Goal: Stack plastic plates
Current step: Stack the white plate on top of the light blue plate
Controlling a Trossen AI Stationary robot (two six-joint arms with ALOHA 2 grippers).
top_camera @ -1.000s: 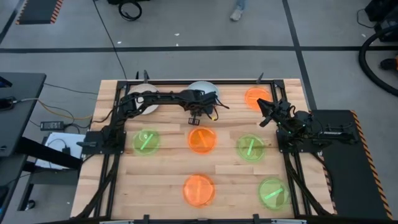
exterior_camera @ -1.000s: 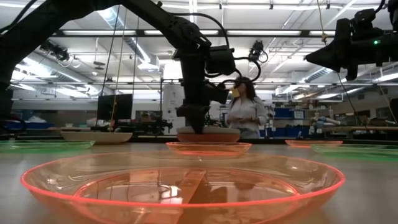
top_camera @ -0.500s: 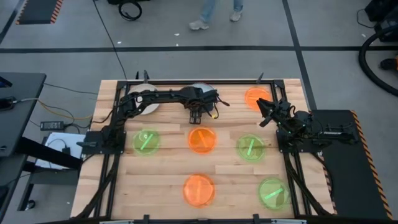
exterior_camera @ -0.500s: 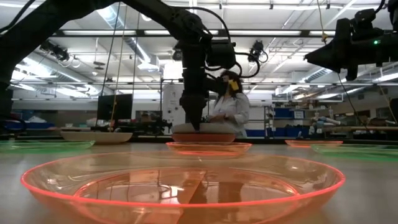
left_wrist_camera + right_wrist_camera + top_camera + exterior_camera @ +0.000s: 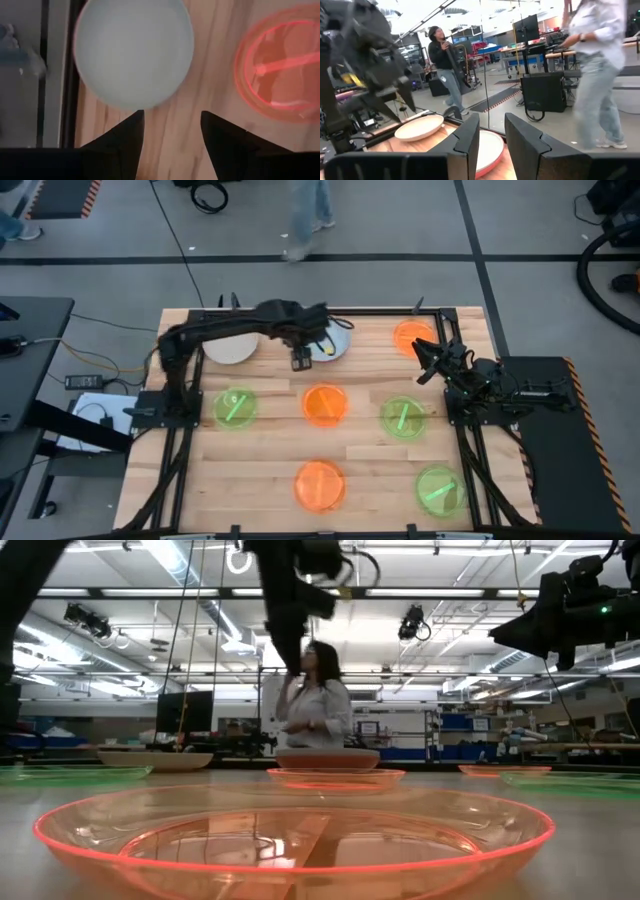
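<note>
A pale blue plate [image 5: 336, 341] [image 5: 132, 50] rests inside a rust-red plate [image 5: 328, 758] at the table's far middle. An off-white plate [image 5: 228, 349] lies to its left. Several translucent orange plates [image 5: 325, 405] and green plates [image 5: 235, 407] lie spread over the table. My left gripper [image 5: 298, 361] [image 5: 170, 132] hangs open, well above the table at the stack's near left edge, holding nothing. My right gripper [image 5: 425, 361] [image 5: 492, 137] hovers open near the far right orange plate [image 5: 411, 335], also holding nothing.
A black frame rail [image 5: 300, 310] runs along the table's far edge behind the plates. The nearest orange plate [image 5: 295, 840] fills the front of the low view. People move about in the room beyond [image 5: 315, 700]. Bare wood [image 5: 260, 470] lies between the plates.
My left gripper has come off the pale blue plate, risen well clear of it, and moved a little toward the table's left edge. The plate has settled lower onto the rust-red plate and stays there.
</note>
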